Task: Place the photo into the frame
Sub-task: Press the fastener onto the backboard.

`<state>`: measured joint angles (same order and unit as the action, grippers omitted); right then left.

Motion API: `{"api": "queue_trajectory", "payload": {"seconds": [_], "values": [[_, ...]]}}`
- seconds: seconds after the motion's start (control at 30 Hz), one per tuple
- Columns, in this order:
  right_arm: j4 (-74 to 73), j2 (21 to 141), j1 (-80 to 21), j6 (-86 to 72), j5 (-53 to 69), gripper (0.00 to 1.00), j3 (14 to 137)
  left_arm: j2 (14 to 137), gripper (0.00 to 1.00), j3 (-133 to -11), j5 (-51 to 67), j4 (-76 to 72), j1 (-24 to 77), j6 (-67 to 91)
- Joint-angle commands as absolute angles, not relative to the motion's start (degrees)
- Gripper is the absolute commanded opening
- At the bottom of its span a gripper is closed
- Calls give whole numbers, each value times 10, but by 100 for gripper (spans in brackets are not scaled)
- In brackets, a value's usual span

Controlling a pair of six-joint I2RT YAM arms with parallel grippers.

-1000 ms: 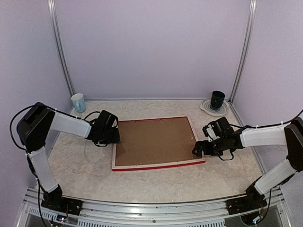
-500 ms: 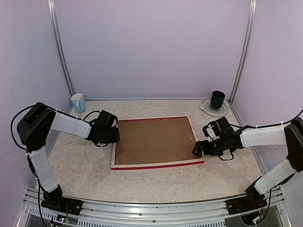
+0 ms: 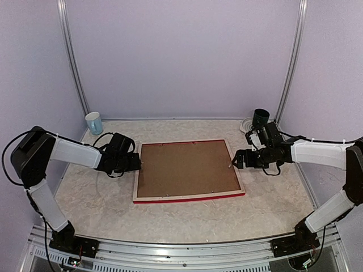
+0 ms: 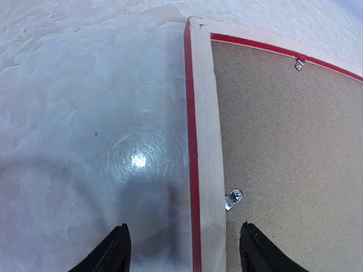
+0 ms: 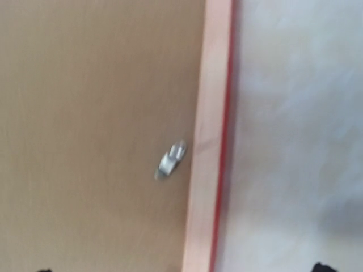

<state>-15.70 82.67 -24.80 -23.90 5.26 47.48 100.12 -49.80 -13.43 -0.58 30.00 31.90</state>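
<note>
The frame lies flat and back up in the middle of the table. Its pale wood rails are edged in red, and a brown backing board fills the opening. My left gripper sits at the frame's nine o'clock, jaws parted, the left rail between my fingertips, gripping nothing. My right gripper is at three o'clock, jaws spread wide over the right rail, empty. Small metal clips lie on the board close to my fingers. A pale mug stands at ten o'clock. At two, a dark cup stands on a white plate, just beyond my right wrist.
</note>
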Motion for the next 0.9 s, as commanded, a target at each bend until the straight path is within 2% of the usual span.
{"api": "queue_trajectory", "payload": {"seconds": [0.0, 0.23, 0.43, 0.8, 0.87], "values": [[-171, 852, -230, -227, 39, 99, 519, 955, 67, -451, -120, -80, 297, 313], [-155, 950, -229, -228, 12, 99, 575, 963, 74, -433, -97, -115, 297, 293], [-123, 1012, -229, -239, 4, 98, 592, 977, 74, -423, -90, -132, 297, 293], [-105, 1041, -229, -245, 7, 77, 580, 998, 74, -435, -78, -126, 296, 292], [-104, 1043, -229, -244, 8, 76, 581, 999, 74, -435, -77, -126, 295, 292]]}}
